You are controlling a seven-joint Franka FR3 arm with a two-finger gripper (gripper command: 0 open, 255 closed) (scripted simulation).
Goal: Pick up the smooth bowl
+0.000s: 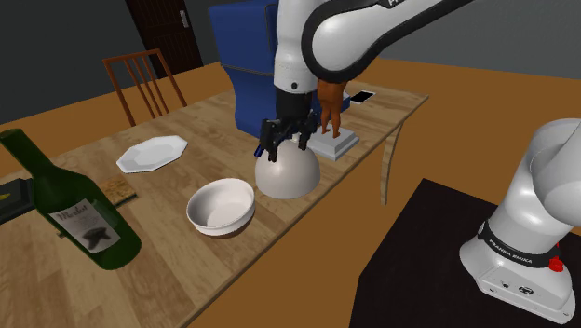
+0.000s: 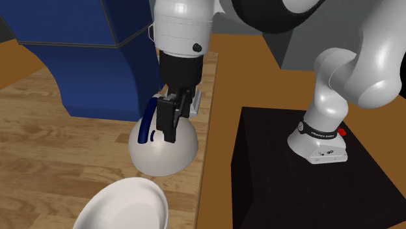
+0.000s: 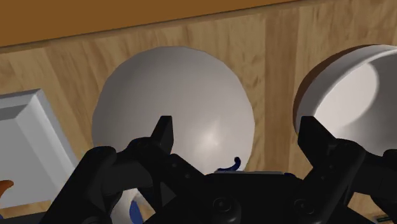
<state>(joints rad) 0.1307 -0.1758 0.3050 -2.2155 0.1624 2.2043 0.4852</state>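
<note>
Under wrist, we see gripper (image 3: 238, 132) spread wide, clasping nothing. Just below it, kettle sits on wooden table (image 1: 186, 121), a pale grey dome near table's edge. One fingertip (image 3: 164, 132) hangs over dome's crown, other past its rim, toward smooth bowl (image 1: 222, 207). Contact: we cannot tell. Smooth bowl upright, white inside, just beside dome. Grey slab (image 1: 337, 144) behind. Farther off: white plate (image 1: 152, 154), green bottle (image 1: 74, 210), wooden chair (image 1: 140, 79).

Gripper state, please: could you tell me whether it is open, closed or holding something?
Gripper: open, poised over the pale grey kettle, clasping nothing.
</note>
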